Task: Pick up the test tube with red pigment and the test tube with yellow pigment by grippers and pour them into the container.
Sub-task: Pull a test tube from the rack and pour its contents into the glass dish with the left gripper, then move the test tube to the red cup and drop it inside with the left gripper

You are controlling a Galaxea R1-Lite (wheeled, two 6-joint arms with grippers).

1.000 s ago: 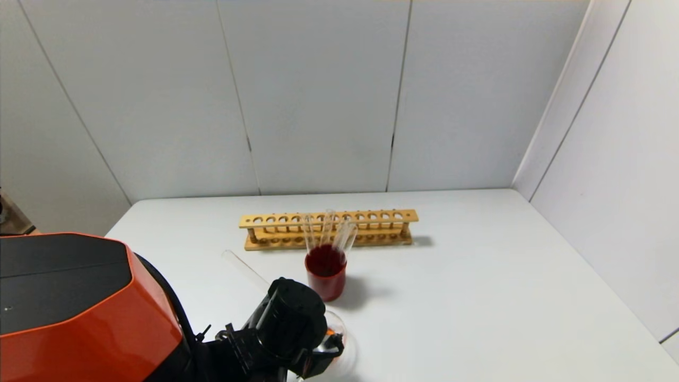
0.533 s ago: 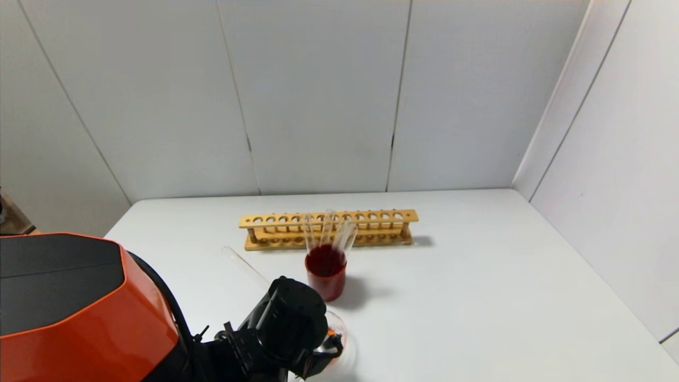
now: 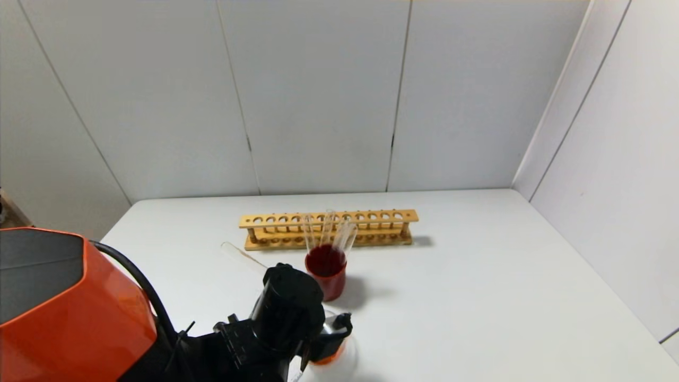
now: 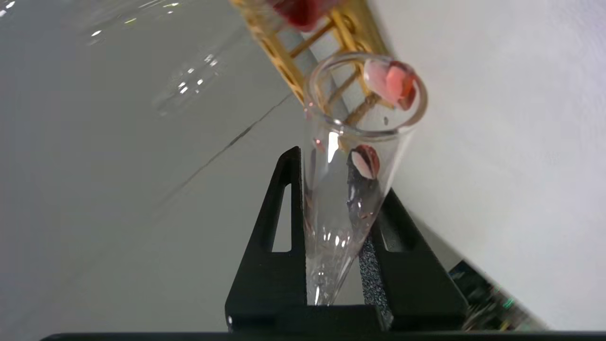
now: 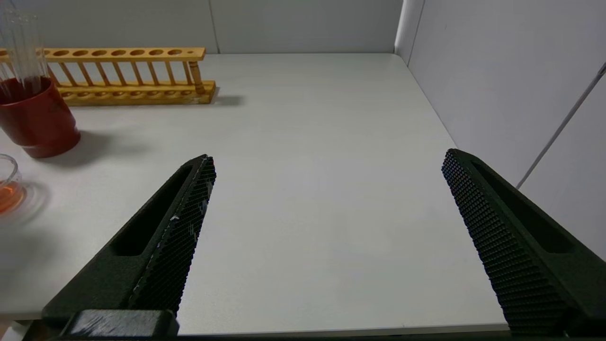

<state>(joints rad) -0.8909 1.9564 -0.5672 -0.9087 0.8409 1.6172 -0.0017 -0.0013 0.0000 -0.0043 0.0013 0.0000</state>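
- The left claw (image 4: 331, 237) is pressed onto the slim clear glass test tube with red pigment (image 4: 352, 156); in the left wrist view only red droplets are seen near the tube's open mouth and on its inner wall.
- Compared with one second ago, the left wrist has been rotated and raised slightly in the head view, and the tube's far end (image 3: 238, 253) has been swung a little farther back over the white counter (image 3: 477, 297).
- The small low clear glass container (image 3: 339, 353) stands at the near counter edge, just below the left claw, and a layer of orange-red liquid is now seen in it; the red pour is judged to be essentially finished.
- The right claw (image 5: 326, 227) is spread wide and is held parked above the counter's right side, gripping nothing.
- The test tube with yellow pigment cannot be singled out among the clear tubes standing in the opaque dark-red cup (image 3: 325, 276), in front of the wooden tube rack (image 3: 329, 228).
- The yellow pour is judged not yet done.
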